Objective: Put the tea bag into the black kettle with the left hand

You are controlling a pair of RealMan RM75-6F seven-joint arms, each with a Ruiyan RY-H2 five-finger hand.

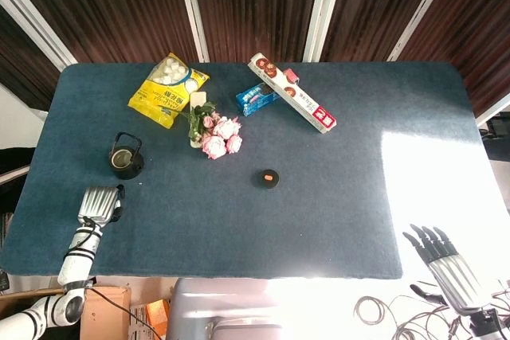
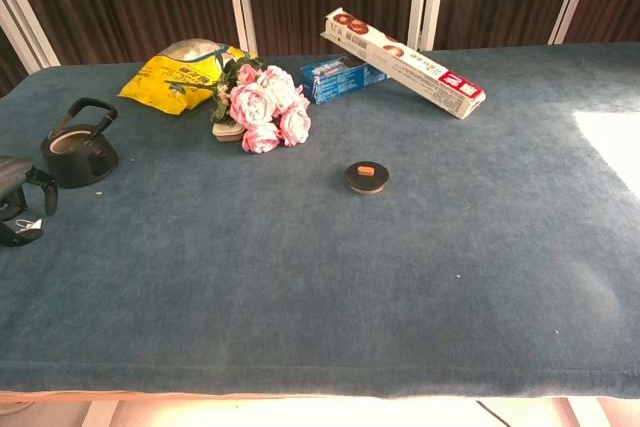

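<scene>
The black kettle (image 1: 126,158) (image 2: 78,149) stands lidless at the table's left side, handle upright. Its black lid (image 1: 270,177) (image 2: 367,177) with an orange knob lies apart at mid-table. My left hand (image 1: 100,205) (image 2: 20,199) rests just in front of the kettle, near the left edge, fingers curled downward. A small white piece, apparently the tea bag (image 2: 27,225), hangs from those fingers; it is hidden in the head view. My right hand (image 1: 443,264) is off the table at the front right, fingers spread and holding nothing.
Behind the kettle lie a yellow snack bag (image 1: 168,87) (image 2: 180,75), a bunch of pink roses (image 1: 217,136) (image 2: 263,107), a blue box (image 1: 256,99) and a long biscuit box (image 1: 292,103) (image 2: 405,63). Cables (image 1: 382,308) lie beyond the front edge.
</scene>
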